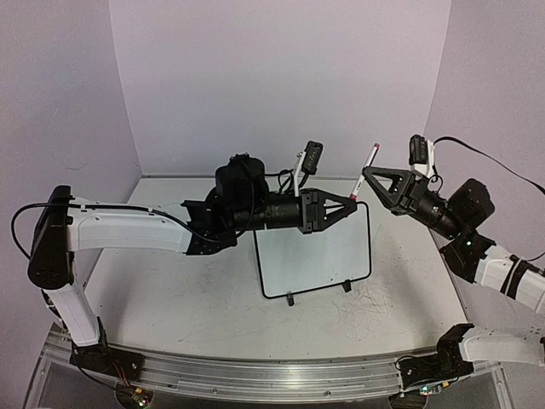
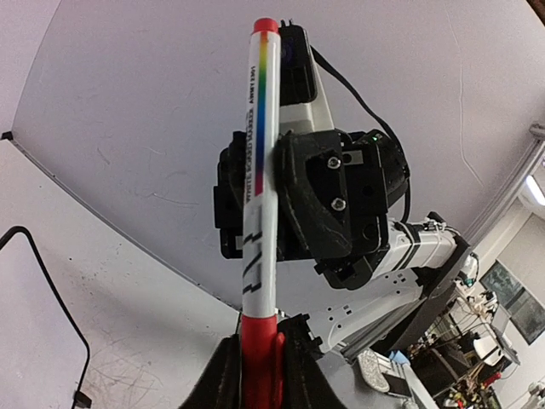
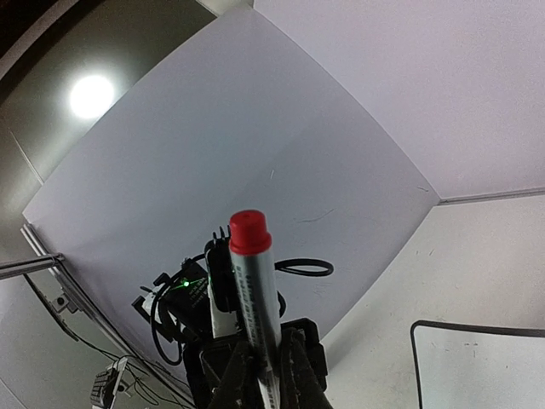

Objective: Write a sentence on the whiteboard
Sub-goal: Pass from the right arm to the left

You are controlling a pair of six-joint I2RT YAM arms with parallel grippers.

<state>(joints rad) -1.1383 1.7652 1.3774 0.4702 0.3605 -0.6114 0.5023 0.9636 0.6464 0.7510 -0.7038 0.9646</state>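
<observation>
The whiteboard (image 1: 315, 256), white with a thin black frame and two black clip feet, stands mid-table; its corner (image 3: 477, 366) shows in the right wrist view. Its face looks blank, and the sentence is not in view. A marker (image 1: 364, 170) with a white barrel hangs tilted in the air above the board's top right corner. My left gripper (image 1: 351, 198) is shut on the marker's lower red end (image 2: 258, 349). My right gripper (image 1: 368, 173) is shut on the white barrel (image 3: 255, 298), just above the left gripper. The other red tip (image 3: 249, 232) points up.
The tabletop (image 1: 170, 298) is scuffed with faint pen marks, mostly near the front right. Purple walls close in the back and sides. An aluminium rail (image 1: 272, 375) runs along the near edge. A black cable (image 2: 51, 290) runs along the left arm.
</observation>
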